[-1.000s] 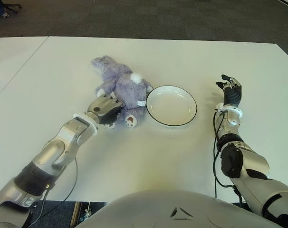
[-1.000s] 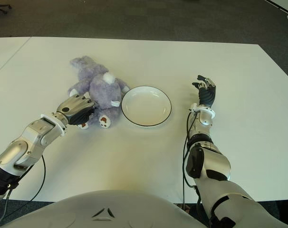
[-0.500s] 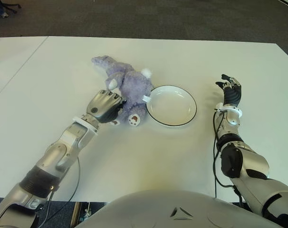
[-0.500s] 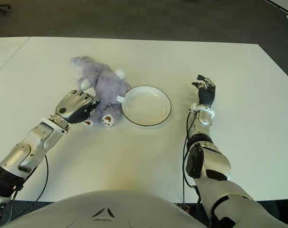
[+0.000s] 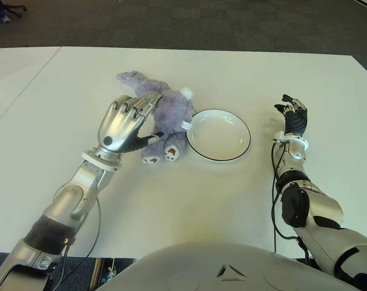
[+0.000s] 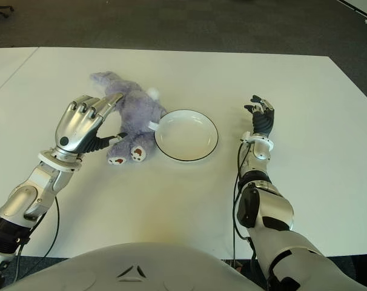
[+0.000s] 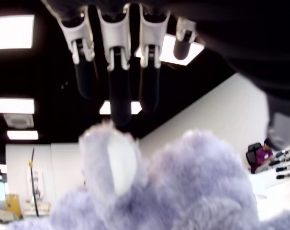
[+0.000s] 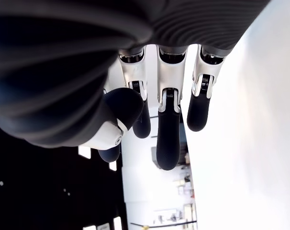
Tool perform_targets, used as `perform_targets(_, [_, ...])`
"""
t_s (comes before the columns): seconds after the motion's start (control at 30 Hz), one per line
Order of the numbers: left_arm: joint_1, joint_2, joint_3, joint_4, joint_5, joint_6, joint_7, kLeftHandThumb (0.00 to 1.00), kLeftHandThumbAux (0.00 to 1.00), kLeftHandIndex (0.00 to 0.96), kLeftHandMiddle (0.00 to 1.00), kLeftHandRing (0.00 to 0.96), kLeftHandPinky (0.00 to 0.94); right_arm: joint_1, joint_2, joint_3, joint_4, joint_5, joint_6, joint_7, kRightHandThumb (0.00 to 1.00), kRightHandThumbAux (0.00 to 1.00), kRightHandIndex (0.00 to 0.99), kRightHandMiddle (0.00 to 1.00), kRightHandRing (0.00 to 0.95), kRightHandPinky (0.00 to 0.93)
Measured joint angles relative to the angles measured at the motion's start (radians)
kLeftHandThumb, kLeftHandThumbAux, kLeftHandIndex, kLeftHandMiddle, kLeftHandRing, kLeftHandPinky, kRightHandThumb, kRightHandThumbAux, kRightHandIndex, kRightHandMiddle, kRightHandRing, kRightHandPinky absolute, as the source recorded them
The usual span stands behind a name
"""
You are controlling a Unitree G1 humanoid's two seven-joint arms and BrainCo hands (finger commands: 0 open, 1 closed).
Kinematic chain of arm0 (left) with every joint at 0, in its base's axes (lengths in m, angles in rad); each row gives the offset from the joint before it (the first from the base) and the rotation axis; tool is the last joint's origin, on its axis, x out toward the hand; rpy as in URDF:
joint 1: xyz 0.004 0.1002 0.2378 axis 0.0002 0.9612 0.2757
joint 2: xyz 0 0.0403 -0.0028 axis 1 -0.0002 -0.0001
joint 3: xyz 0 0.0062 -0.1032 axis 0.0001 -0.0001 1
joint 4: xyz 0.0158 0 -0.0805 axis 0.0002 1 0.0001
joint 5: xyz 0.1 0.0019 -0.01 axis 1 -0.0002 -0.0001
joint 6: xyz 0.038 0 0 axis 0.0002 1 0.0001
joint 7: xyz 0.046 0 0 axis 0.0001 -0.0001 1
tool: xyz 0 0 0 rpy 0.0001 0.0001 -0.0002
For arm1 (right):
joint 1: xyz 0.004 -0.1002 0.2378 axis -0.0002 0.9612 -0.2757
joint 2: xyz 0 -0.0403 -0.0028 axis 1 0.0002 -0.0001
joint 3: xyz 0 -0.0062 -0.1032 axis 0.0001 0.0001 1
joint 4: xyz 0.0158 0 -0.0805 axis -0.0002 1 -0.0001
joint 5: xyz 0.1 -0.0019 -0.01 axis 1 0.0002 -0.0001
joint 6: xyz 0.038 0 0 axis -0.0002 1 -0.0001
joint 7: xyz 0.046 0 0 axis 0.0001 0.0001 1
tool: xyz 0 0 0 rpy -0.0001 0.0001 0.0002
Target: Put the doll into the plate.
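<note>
A purple plush doll (image 5: 165, 115) lies on the white table (image 5: 189, 200), its feet toward me and its side against the left rim of a white plate (image 5: 218, 134) with a dark edge. My left hand (image 5: 124, 121) is raised just left of and over the doll, fingers spread and holding nothing. In the left wrist view the straight fingers (image 7: 117, 84) stand apart above the purple doll (image 7: 183, 191). My right hand (image 5: 294, 115) shows to the right of the plate, fingers loosely bent around nothing.
The table's far edge meets dark carpet (image 5: 201, 24). A second white table (image 5: 8, 79) adjoins on the left. In the left wrist view a person (image 7: 263, 154) sits far off.
My left hand let go of the doll, opened its fingers and lifted. The doll was first pushed right against the plate's rim. The right hand has not moved.
</note>
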Motion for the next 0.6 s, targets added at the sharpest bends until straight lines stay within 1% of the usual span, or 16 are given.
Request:
perform_targets(0.07, [-0.001,-0.004,0.005,0.006,0.009,-0.003,0.045,0.009,0.211,0.0,0.0,0.0,0.0,0.0,0.0,0.0,0.0,0.001,0.0,0.001,0.94,0.683,0.423,0.24,0.453,0.383])
perform_targets(0.17, [-0.003,-0.01,0.009,0.014,0.021,-0.01,0.111,0.0,0.206,0.0,0.0,0.0,0.0,0.0,0.0,-0.001,0.0,0.002,0.0,0.003,0.94,0.683,0.423,0.24,0.452,0.369])
perform_targets(0.2, [-0.004,-0.011,0.01,0.017,0.026,-0.013,0.128,0.0,0.201,0.0,0.0,0.0,0.0,0.0,0.0,0.0,0.0,0.002,0.0,0.004,0.939,0.683,0.423,0.241,0.451,0.32])
perform_targets(0.23, [-0.005,-0.012,0.01,0.021,0.03,-0.015,0.145,0.0,0.199,0.0,0.0,0.0,0.0,0.0,0.0,0.0,0.0,0.002,0.0,0.004,0.939,0.683,0.423,0.241,0.451,0.307])
perform_targets(0.37, [-0.01,-0.013,0.011,0.042,0.04,-0.024,0.204,0.0,0.189,0.0,0.0,0.0,0.0,0.0,0.0,0.001,0.0,0.001,0.0,0.005,0.938,0.684,0.423,0.247,0.449,0.304])
perform_targets(0.47, [-0.013,-0.013,0.012,0.057,0.045,-0.032,0.243,0.0,0.174,0.0,0.0,0.0,0.0,0.0,0.0,0.001,0.0,0.001,0.0,0.005,0.935,0.685,0.423,0.244,0.444,0.276])
perform_targets(0.57, [-0.022,-0.013,0.012,0.08,0.055,-0.04,0.298,0.0,0.172,0.0,0.0,0.0,0.0,0.0,0.0,0.002,0.0,0.0,0.0,0.002,0.935,0.685,0.423,0.244,0.444,0.275])
perform_targets(0.6, [-0.027,-0.013,0.012,0.09,0.059,-0.042,0.318,0.0,0.175,0.0,0.0,0.0,0.0,0.0,0.0,0.003,0.0,-0.001,0.0,-0.001,0.936,0.685,0.423,0.245,0.446,0.308])
